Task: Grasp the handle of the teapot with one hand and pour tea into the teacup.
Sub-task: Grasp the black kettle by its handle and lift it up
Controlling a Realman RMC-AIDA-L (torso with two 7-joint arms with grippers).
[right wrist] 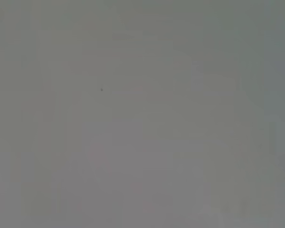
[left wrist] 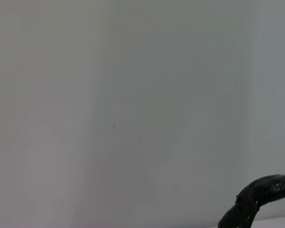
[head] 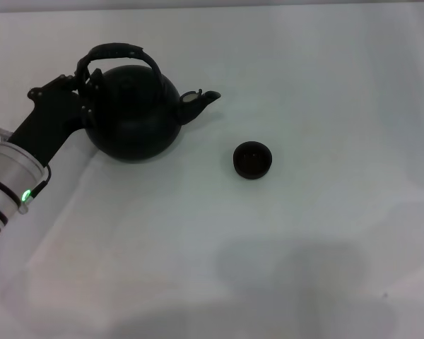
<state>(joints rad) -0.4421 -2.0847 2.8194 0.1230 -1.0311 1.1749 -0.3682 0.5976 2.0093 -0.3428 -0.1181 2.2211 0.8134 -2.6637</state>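
Note:
The black teapot stands on the white table at the back left, its spout pointing right toward the teacup. The arched dark handle loops over its top, and a piece of it also shows in the left wrist view. The small dark teacup stands upright to the right of the teapot, a little nearer to me and apart from it. My left gripper reaches in from the left and sits at the left end of the handle, against the teapot's side. My right arm is out of view.
The white table runs across the whole head view, with its far edge at the top. The right wrist view shows only a plain grey surface. Nothing else stands near the teapot or the cup.

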